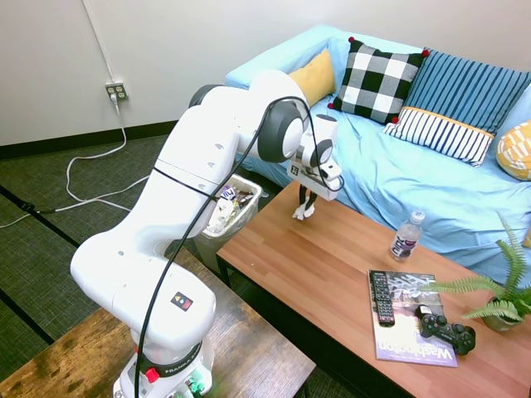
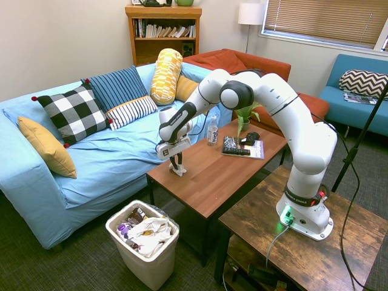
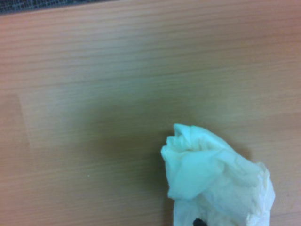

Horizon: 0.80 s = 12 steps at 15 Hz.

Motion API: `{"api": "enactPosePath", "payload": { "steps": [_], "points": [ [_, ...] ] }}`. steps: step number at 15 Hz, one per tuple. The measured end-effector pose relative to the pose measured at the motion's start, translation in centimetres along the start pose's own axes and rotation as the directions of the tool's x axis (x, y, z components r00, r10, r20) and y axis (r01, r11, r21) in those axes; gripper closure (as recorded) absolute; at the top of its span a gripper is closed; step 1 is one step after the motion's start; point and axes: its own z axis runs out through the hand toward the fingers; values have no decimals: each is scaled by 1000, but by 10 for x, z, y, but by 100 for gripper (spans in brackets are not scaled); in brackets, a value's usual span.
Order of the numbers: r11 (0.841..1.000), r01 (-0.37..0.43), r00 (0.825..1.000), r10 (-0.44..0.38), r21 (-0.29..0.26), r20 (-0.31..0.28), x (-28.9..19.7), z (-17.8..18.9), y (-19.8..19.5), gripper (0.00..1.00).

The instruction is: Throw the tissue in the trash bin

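White tissue (image 2: 179, 170) sat at the table (image 1: 332, 265) corner nearest the trash bin (image 2: 145, 254), pinched between the fingers of the gripper (image 2: 177, 166), which pointed straight down. We judged the vertical approach suited a low, soft wad.

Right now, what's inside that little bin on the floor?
The trash bin is nearly full: crumpled white papers and dark wrappers on top. Whatever lies beneath them is covered. The tissue is not in it.
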Motion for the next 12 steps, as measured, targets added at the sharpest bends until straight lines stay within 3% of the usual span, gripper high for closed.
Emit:
{"api": "enactPosePath", "payload": {
  "steps": [3, 5, 8, 12],
  "points": [
    [999, 16, 1000, -16, 29, -7, 0, -20, -4, 100],
    [996, 57, 998, -55, 73, -20, -25, -62, -17, 100],
    [981, 174, 984, -170, 85, -53, -109, -115, -42, 100],
    [945, 325, 944, -322, 47, -69, -247, -118, -71, 100]
  ]
}}
